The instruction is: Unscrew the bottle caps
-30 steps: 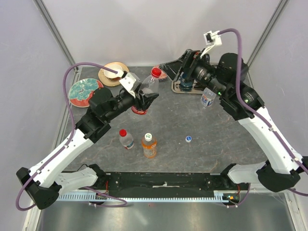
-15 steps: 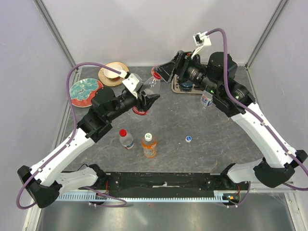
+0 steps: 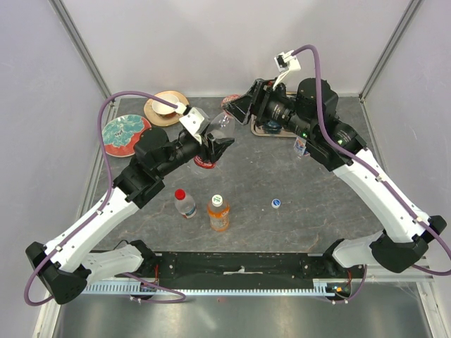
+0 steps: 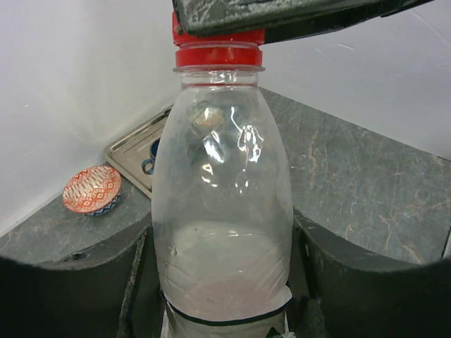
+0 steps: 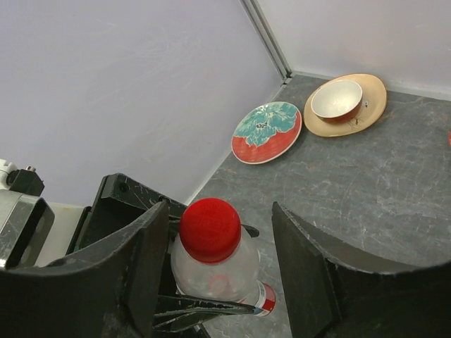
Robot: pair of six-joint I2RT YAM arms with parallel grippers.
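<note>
My left gripper point(image 3: 211, 146) is clamped tight around the lower body of a clear bottle point(image 4: 222, 211) and holds it tilted over the table point(image 3: 282, 176). My right gripper point(image 5: 220, 222) stands partly open, with 1 finger on each side of that bottle's red cap point(image 5: 210, 229). A gap shows on both sides, so it grips nothing. 2 more bottles stand near my bases: a red-capped bottle point(image 3: 184, 203) and, just beside it, the orange bottle point(image 3: 218, 213). A 4th bottle point(image 3: 304, 145) stands by the tray point(image 3: 257, 132), partly behind my right arm.

Robot lab: white walls point(image 3: 211, 42), alu frame point(image 3: 80, 42)
</note>
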